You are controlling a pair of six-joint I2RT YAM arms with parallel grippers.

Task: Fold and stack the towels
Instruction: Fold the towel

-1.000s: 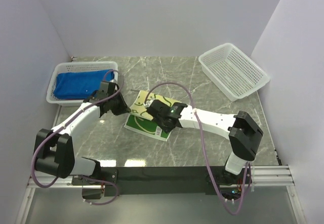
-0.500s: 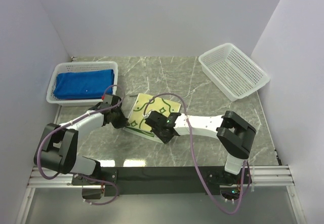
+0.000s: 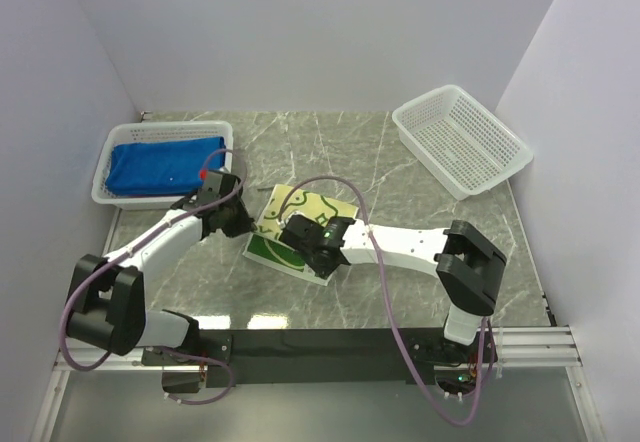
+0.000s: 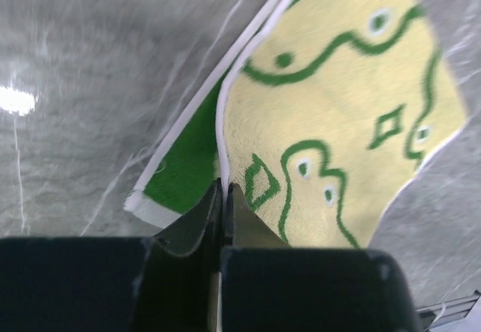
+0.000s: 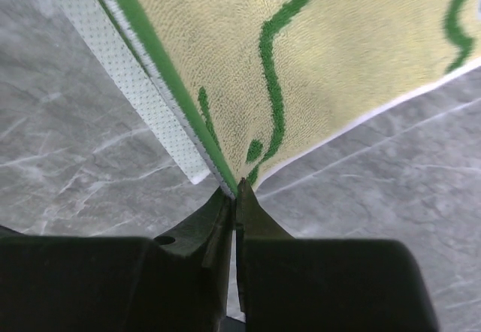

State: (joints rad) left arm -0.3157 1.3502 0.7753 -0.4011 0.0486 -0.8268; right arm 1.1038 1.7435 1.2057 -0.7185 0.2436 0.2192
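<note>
Yellow-and-green towel (image 3: 305, 207) spreads ahead of the left gripper (image 4: 224, 187) and right gripper (image 5: 234, 188), each pressed together pinching its hem.

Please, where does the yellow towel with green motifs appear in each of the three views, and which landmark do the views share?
Top external: the yellow towel lies near the middle of the grey marble table.
Left wrist: the yellow towel fills the upper right.
Right wrist: the yellow towel fills the top.
Shared landmark: the grey marble table beside the towel's white-bordered edge.
</note>
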